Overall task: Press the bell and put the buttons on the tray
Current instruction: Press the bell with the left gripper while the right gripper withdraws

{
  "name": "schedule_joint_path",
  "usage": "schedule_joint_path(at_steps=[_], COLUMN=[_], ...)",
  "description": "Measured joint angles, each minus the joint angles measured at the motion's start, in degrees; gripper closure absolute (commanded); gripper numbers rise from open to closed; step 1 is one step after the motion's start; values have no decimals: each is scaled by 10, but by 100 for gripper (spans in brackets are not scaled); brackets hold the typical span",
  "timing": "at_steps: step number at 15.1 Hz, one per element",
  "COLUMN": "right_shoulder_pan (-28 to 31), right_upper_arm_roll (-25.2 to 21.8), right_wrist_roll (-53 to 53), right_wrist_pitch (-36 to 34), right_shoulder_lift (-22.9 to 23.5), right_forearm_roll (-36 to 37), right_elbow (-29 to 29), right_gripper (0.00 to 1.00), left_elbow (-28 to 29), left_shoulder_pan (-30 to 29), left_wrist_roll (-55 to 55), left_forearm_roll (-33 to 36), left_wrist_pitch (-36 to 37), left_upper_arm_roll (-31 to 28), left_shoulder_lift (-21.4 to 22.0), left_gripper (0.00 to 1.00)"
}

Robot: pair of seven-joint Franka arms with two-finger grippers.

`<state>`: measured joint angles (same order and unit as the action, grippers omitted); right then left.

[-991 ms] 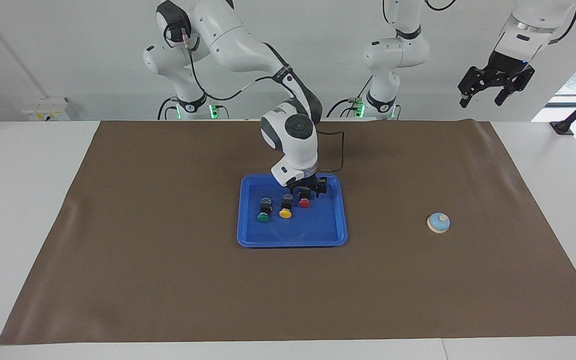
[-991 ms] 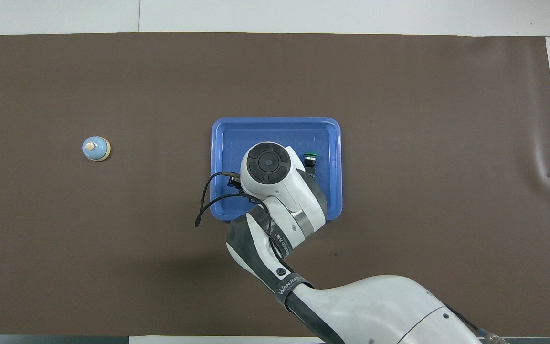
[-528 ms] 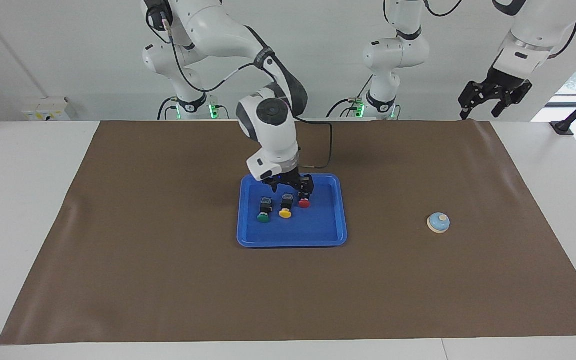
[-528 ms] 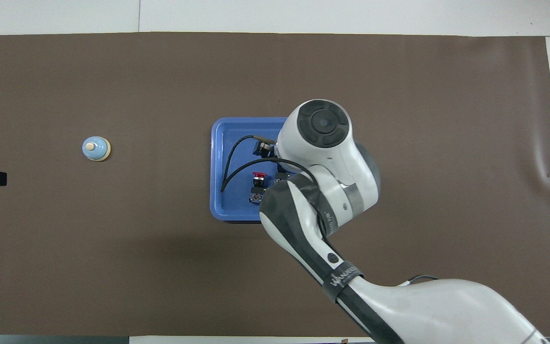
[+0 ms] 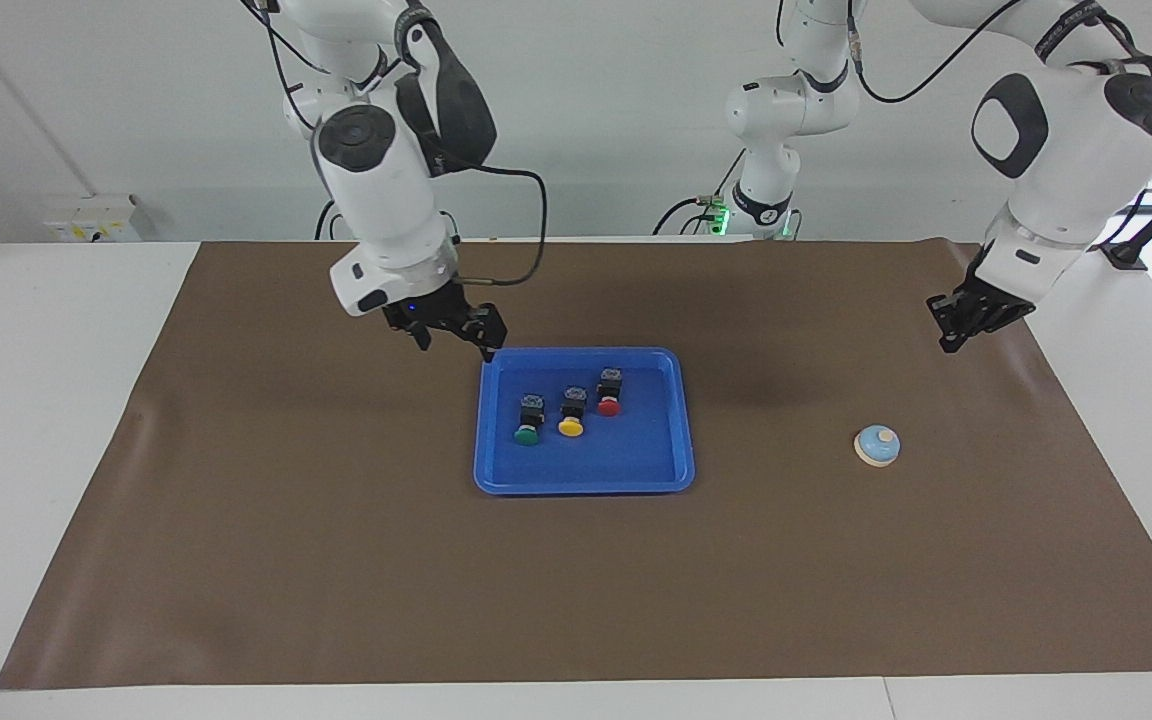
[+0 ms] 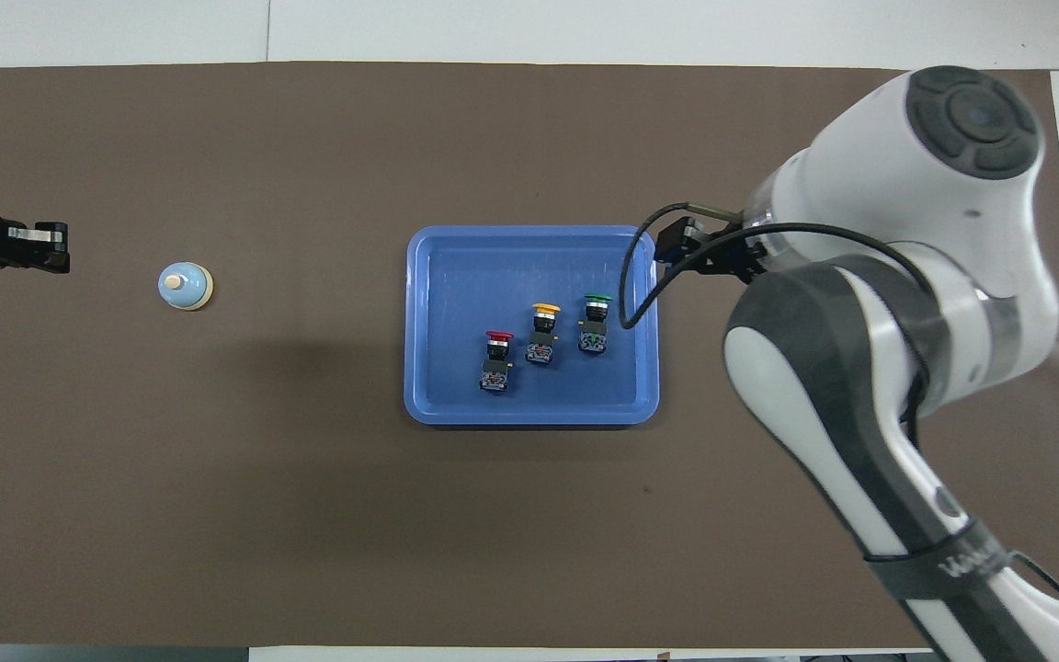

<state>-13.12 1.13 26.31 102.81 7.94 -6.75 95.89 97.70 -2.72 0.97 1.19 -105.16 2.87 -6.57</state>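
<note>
The blue tray (image 5: 584, 480) (image 6: 529, 248) lies mid-table. On it stand three buttons: green (image 5: 528, 420) (image 6: 595, 324), yellow (image 5: 571, 412) (image 6: 542, 333) and red (image 5: 609, 393) (image 6: 496, 361). The light-blue bell (image 5: 877, 445) (image 6: 185, 287) sits on the mat toward the left arm's end. My left gripper (image 5: 948, 340) (image 6: 51, 250) hangs shut and empty over the mat, apart from the bell, toward the left arm's end of it. My right gripper (image 5: 456, 345) is open and empty, raised over the mat beside the tray's corner toward the right arm's end. In the overhead view its cable partly hides it.
A brown mat (image 5: 336, 560) covers most of the white table. The right arm's wrist and cable (image 6: 897, 276) hang over the mat beside the tray.
The right gripper lifted off the red button and swung away from over the tray toward the right arm's end. The left arm came down toward the mat near the bell and its gripper shut.
</note>
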Motion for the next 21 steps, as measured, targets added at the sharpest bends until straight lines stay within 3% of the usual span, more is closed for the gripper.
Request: schedule_joint_path(at_steps=[4, 6, 10, 21], right_shoulder_pan=[106, 129, 148, 150], right_upper_arm_roll=[-2, -9, -13, -7], right_wrist_roll=[-219, -260, -270, -271], right_wrist_pitch=[-66, -109, -196, -199], right_shoulder_lift=[-46, -74, -124, -134], right_forearm_roll=[9, 22, 29, 80], right_elbow=[0, -1, -5, -32], right_gripper=[0, 0, 0, 0], left_elbow=[7, 34, 74, 153], left_shoulder_pan=[3, 2, 2, 2], left_wrist_roll=[-4, -4, -4, -4], left_forearm_roll=[0, 1, 1, 1], left_wrist_pitch=[-53, -100, -148, -228], left_upper_arm_roll=[0, -1, -2, -2], left_shoulder_lift=[-51, -63, -67, -69], left_gripper=[100, 100, 100, 100])
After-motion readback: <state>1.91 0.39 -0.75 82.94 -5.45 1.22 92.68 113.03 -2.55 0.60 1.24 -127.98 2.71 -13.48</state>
